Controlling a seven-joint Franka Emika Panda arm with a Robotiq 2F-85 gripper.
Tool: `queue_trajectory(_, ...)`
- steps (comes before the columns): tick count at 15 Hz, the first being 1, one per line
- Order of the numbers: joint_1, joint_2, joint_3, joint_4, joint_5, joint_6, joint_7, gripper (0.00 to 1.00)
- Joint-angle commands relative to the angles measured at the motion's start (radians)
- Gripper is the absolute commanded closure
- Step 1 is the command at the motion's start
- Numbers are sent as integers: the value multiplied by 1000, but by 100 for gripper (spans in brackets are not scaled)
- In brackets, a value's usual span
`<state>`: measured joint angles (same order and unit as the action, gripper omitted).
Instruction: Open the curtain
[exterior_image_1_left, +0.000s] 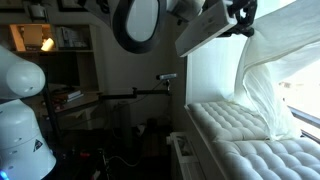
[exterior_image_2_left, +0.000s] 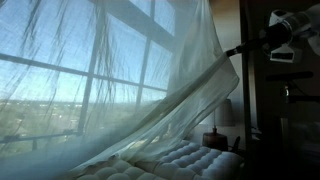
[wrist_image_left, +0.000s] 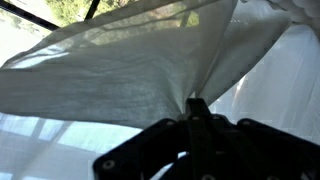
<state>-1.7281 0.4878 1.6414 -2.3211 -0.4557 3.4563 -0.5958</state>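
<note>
Pinch on curtain (wrist_image_left: 120, 70): clamps fabric with clenched gripper (wrist_image_left: 195, 105), holds arm (exterior_image_1_left: 205, 28) high, one o'clock in an exterior view.

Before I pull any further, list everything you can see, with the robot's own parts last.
curtain: one, sheer white, drawn diagonally across the window, one fold pinched up high.
window: one, bright, partly uncovered beside the curtain.
cushion: two, white and tufted, lying along the window under the curtain.
shelf: one, dark, on the far side of the room.
lamp: two, one glowing amber, on the shelf, one with a pale shade, beyond the cushions.
arm: one, white, reaching across the top towards the curtain.
pincer: one, black, shut on the curtain fold.
</note>
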Motion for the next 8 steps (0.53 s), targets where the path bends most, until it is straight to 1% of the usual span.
queue_trajectory(1, 1, -11, -14, 8, -61, 0, 62, 99)
queue_trajectory(4, 1, -11, -14, 8, -61, 0, 62, 100)
queue_trajectory(6, -37, 13, 52, 52, -103, 0, 81, 99)
queue_trajectory(7, -76, 32, 125, 77, -63, 0, 29, 99)
queue_trajectory(8, -94, 41, 163, 97, -70, 1, 34, 99)
